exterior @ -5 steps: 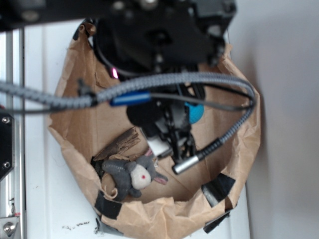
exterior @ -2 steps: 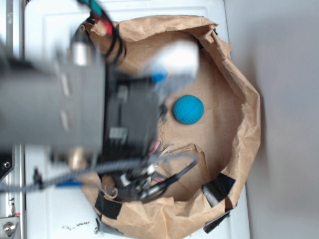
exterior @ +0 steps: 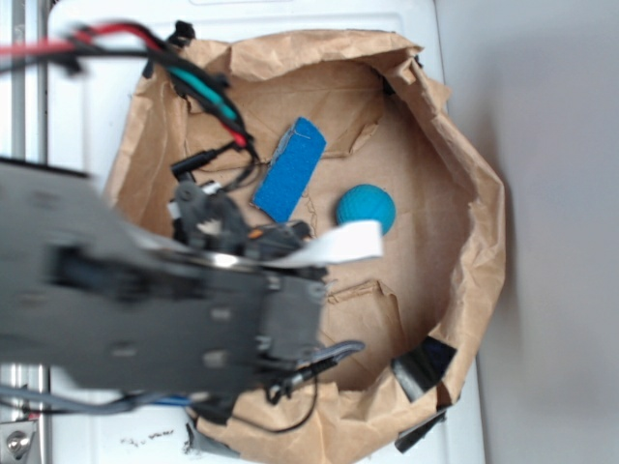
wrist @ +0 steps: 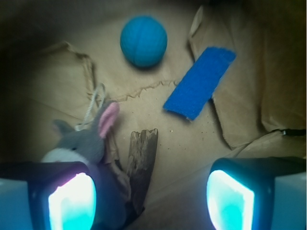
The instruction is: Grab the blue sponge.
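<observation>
Gripper (wrist: 151, 194) open, nothing between the fingers (wrist: 72, 201), both pads lit at the bottom of wrist view, well apart. No contact w/ anything.

Near to far, wrist view:
- Plush toy (wrist: 84, 143) just ahead of the pad at left of frame, pink ear up, partly hidden behind it.
- Wood chunk (wrist: 141, 160) beside the toy, roughly on gripper centreline.
- Sponge (wrist: 199, 82) further out, offset to frame right, flat on the bag floor, lying diagonal. Blue face up, nothing on top of it or touching it.
- Ball (wrist: 143, 40) farthest, near the sponge's far end but apart.

Exterior view: arm blurred (motion?), sits over the lower-left of the paper bag (exterior: 464, 145). Sponge (exterior: 289, 170) and ball (exterior: 366, 209) both uncovered; toy + wood hidden under the arm.

Progress, my read: approach phase only. Grab not started — not aligned, not descended, not closed. Left to do: shift gripper over the sponge, rotate so the fingers span its short side, drop to the floor, close, lift.

Risks: sponge is thin + flat, so fingers must get right down to the paper; may snag bag creases. Wood/toy sit closer than the target — easy wrong pick if it descends from here.
</observation>
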